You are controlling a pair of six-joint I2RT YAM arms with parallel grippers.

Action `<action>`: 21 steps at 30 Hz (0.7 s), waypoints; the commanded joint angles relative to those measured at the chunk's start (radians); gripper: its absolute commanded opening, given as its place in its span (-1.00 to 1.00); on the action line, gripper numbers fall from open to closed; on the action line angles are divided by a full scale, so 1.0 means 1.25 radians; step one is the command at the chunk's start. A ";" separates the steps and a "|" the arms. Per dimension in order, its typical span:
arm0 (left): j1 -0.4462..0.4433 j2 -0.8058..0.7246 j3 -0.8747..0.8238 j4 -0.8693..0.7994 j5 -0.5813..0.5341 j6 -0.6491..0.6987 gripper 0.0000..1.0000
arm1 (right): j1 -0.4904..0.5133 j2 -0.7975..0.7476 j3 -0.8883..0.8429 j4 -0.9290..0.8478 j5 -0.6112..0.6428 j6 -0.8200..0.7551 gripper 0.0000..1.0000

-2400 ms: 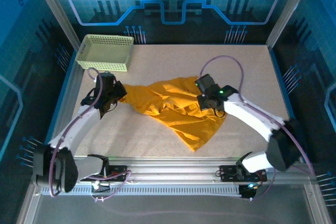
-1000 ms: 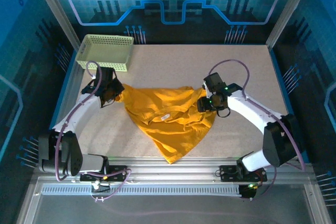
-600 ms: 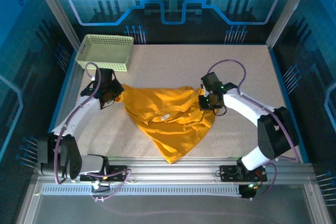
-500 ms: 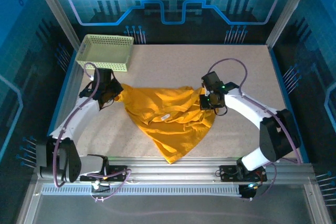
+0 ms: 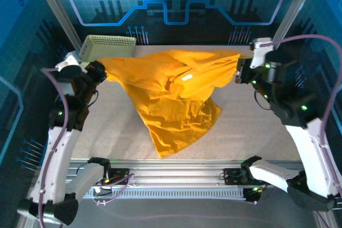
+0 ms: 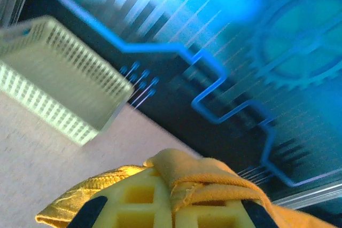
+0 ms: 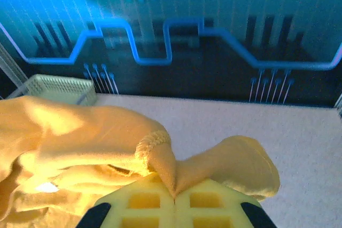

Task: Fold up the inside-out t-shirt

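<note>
Holds the inside-out t-shirt (image 5: 171, 94) stretched above the counter (image 5: 251, 126), one end pinched in the left jaws, the other in the right jaws, lower tip drooping toward the near edge, with left arm (image 5: 57, 141) and right arm (image 5: 312, 132) raised, spread wide

Speckled table (image 5: 256, 132): mesh basket (image 5: 107, 42) far-left corner; t-shirt (image 5: 176, 116) tail resting near front.
</note>
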 commanded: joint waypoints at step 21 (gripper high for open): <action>0.011 -0.205 0.124 0.093 0.123 -0.125 -1.00 | -0.006 -0.091 0.235 0.044 -0.131 -0.043 -1.00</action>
